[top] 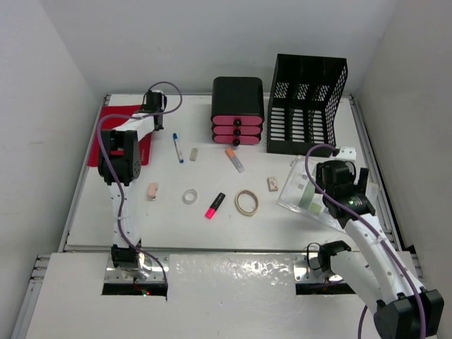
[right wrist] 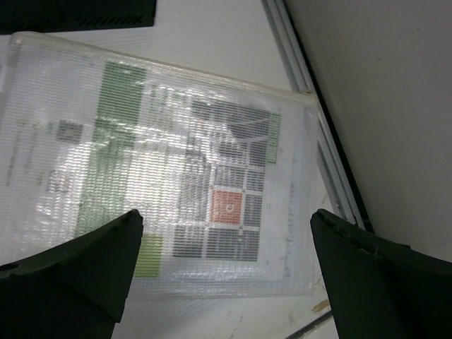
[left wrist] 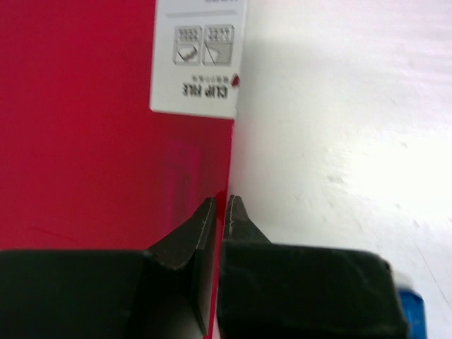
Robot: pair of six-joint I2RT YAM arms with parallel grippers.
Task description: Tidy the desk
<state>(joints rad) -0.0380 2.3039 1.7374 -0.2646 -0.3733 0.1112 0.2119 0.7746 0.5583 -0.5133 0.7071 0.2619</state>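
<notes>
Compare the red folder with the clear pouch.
The red folder is opaque; the clear pouch shows a printed sheet inside. The folder lies far left, the pouch on the right. The left gripper is shut on the folder's edge; the right gripper stands open over the pouch. Both are flat.

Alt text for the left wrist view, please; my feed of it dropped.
The left gripper is shut on the edge of a red folder, which fills the left half of the view. A white label sits by that edge, and the white desk lies to the right.
</notes>
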